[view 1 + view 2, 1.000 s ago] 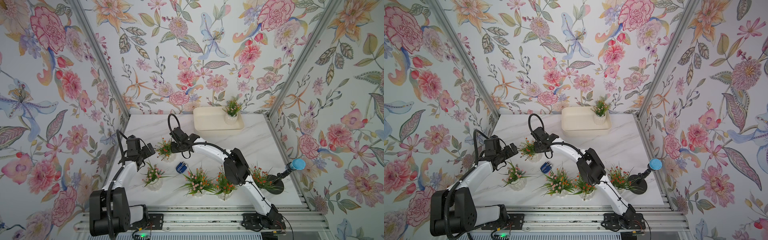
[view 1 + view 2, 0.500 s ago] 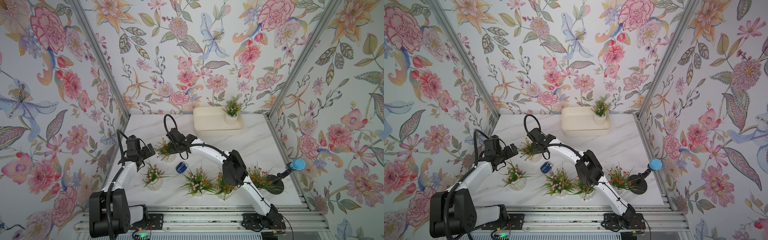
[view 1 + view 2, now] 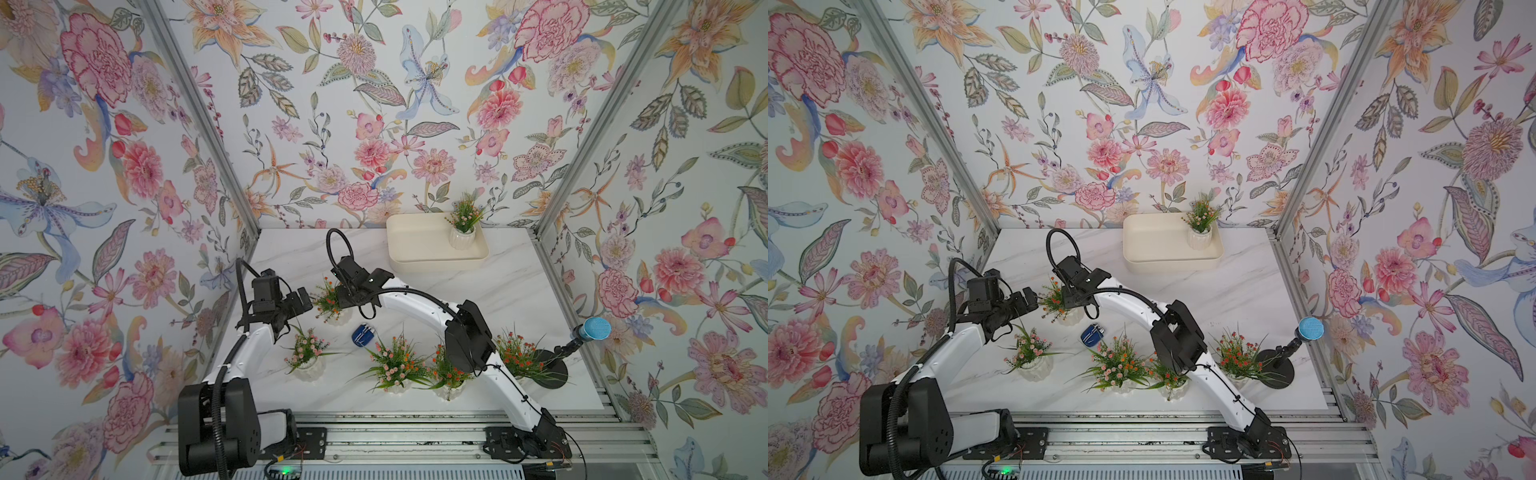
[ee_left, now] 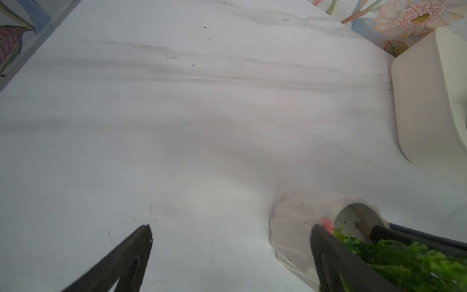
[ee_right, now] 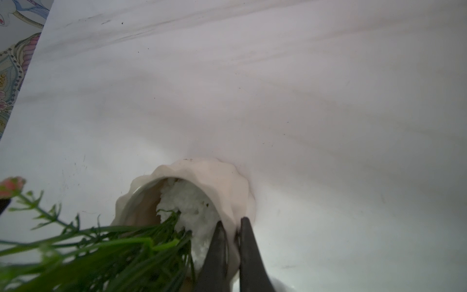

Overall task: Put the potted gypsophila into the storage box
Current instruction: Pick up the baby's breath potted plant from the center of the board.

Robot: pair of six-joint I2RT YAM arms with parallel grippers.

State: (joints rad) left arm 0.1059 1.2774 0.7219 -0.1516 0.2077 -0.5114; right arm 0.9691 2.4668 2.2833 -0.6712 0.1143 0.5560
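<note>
My right gripper [image 5: 232,226] is shut on the rim of a potted gypsophila [image 5: 214,177], one finger inside the white ribbed pot and one outside. In both top views this pot [image 3: 332,318] [image 3: 1069,319] stands mid-left on the table under the right gripper [image 3: 345,297]. My left gripper [image 4: 231,227] is open with nothing between its fingers. It sits just left of the same pot [image 4: 300,215]. The cream storage box [image 3: 415,247] [image 3: 1154,247] [image 4: 424,101] lies at the back and holds one pot [image 3: 462,239]. Several more pots [image 3: 309,368] [image 3: 395,376] line the front.
A small dark-blue and white gadget [image 3: 363,334] lies between the held pot and the front row. A black round stand with a blue ball [image 3: 596,328] is at the front right. Flowered walls close in the table on three sides.
My right gripper has closed its fingers onto the pot's rim and its wrist has shifted slightly left. The left arm has stayed still and open.
</note>
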